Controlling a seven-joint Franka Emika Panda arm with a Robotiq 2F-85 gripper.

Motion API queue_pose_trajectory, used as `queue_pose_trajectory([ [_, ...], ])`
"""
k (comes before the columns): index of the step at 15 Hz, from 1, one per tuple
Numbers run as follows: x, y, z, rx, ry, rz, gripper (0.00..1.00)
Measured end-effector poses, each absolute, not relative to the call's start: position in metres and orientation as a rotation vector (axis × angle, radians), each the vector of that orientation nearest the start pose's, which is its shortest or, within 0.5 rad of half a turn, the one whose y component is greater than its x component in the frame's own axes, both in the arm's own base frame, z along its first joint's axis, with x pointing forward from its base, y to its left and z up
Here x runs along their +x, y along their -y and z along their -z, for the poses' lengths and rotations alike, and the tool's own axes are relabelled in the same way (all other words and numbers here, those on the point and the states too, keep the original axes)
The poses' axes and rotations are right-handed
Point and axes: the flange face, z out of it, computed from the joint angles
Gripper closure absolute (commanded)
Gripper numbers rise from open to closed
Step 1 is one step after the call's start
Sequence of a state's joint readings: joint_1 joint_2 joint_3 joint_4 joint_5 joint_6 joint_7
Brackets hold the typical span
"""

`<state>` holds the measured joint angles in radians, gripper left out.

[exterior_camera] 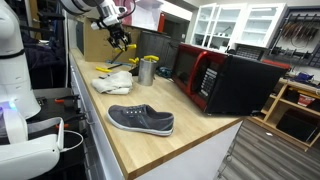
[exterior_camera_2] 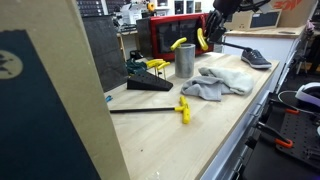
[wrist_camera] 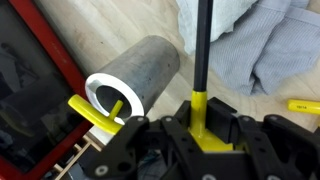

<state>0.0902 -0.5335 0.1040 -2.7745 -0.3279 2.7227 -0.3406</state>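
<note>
My gripper [wrist_camera: 203,122] is shut on the yellow end [wrist_camera: 205,128] of a tool whose black shaft [wrist_camera: 200,45] points away from me. It hangs just beside an upright metal cup [wrist_camera: 135,85], with a yellow-handled item [wrist_camera: 92,114] resting in the cup's mouth. In both exterior views the gripper [exterior_camera: 121,38] [exterior_camera_2: 212,28] hovers above and close to the cup [exterior_camera: 147,70] [exterior_camera_2: 185,60]. A crumpled grey towel [wrist_camera: 268,50] [exterior_camera_2: 222,80] lies on the wooden counter next to the cup.
A red and black microwave [exterior_camera: 225,80] stands behind the cup. A grey shoe [exterior_camera: 140,120] lies near the counter's front edge. Another black-and-yellow tool [exterior_camera_2: 160,109] lies on the counter [exterior_camera_2: 215,130], beside a black wedge-shaped object [exterior_camera_2: 150,80]. A cardboard panel [exterior_camera_2: 45,100] blocks part of an exterior view.
</note>
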Motion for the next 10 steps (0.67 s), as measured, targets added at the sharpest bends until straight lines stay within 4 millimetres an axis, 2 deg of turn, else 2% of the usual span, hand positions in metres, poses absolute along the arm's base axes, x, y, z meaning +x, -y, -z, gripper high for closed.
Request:
queue_pose_trajectory([
  [3,0.385,-0.086,-0.43,-3.049,1.262,0.931,0.95],
  [10,0.404,-0.075,-0.478,-2.989,1.123,1.301,0.95],
])
